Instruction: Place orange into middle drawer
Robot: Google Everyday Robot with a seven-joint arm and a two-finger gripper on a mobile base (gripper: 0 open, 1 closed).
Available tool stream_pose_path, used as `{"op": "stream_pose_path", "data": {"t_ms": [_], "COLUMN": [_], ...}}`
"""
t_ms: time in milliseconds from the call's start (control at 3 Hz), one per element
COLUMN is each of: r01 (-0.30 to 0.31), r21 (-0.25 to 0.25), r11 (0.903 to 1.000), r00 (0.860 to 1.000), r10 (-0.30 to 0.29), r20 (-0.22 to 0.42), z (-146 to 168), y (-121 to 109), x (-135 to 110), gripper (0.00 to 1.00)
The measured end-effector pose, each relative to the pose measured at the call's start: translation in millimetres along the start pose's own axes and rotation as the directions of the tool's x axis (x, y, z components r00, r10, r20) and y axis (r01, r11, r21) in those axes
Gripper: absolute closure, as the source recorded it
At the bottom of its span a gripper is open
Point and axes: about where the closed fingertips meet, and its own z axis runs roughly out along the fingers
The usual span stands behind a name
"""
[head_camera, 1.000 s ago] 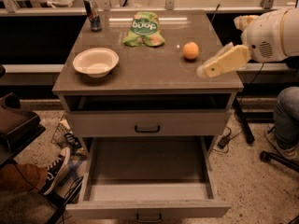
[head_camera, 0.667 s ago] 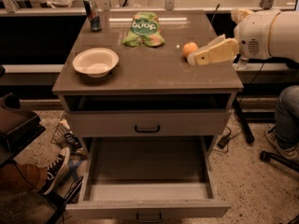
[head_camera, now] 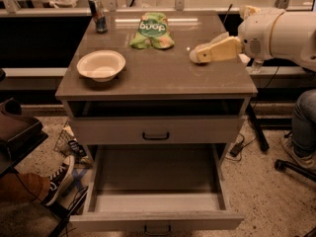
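A: Report progress.
B: Nothing deposited yet. Gripper [head_camera: 196, 55] low over tabletop [head_camera: 163, 75]; grip state: cannot tell. Cannot see orange, likely hidden behind gripper tip. Middle drawer [head_camera: 155, 174] open, below-left. Remaining: grasp, transfer, release.

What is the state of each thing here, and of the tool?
middle drawer: pulled out, empty.
upper drawer: shut.
white bowl: upright, empty.
can: standing upright.
snack bag: lying flat.
tool: over the right side of the tabletop.
orange: not visible.
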Motion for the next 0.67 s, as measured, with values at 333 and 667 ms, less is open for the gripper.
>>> {"op": "stream_pose_path", "data": {"t_ms": [333,667], "r01": [-0.024,-0.091], "r21": [0.028,0.063], "r11": [0.9993,0.9939], "r00": [1.000,0.995], "r10": [0.025,0.093], "r20": [-0.013,-0.035], "z": [36,90], "y": [-16,-48], "x": [16,43], "gripper": [0.00,0.00]}}
